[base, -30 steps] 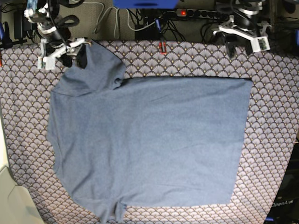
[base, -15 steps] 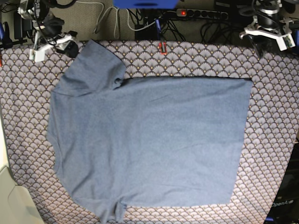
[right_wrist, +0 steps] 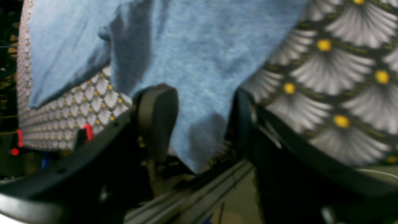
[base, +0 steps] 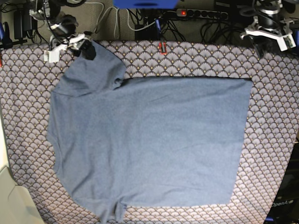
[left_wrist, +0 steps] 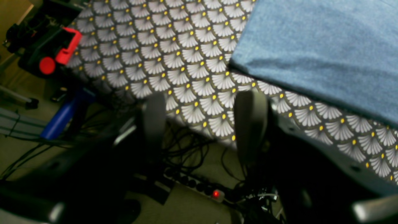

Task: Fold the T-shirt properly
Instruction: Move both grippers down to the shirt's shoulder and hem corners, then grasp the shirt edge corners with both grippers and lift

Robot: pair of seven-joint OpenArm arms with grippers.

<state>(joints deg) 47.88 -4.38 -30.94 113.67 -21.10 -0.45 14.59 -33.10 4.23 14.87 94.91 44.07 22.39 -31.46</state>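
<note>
Shirt: the T-shirt (base: 149, 144) is lying flat on the surface (base: 275, 140), plain side up, spreading over most of the patterned tablecloth (base: 196, 58).

Shirt's long axis: it is running across the base view, the straight hem edge toward the left hand's side and the sleeves toward the right hand's side.

Sleeve: one sleeve (base: 96, 67) is poking out toward the back edge of the surface, its tip (right_wrist: 199, 124) lying directly under the right hand.

Right hand: the right hand (base: 70, 44) is hovering over that sleeve tip, released and gripping nothing; in its wrist view the blue cloth is showing between the two fingers (right_wrist: 157, 119), below them and not pinched.

Left hand: the left hand (base: 268, 35) is hanging past the back edge, also released and empty; its fingers (left_wrist: 250, 124) are framing bare tablecloth, and the shirt's near corner (left_wrist: 245, 62) is sitting ahead of them and to one side, apart.

Nearer hand: the right one, by a clear margin.

Likely next step: the sleeve seems to be waiting to be pinched and laid inward over the body; that would call for the right hand dropping straight down, since the cloth is already lying beneath it.
</note>
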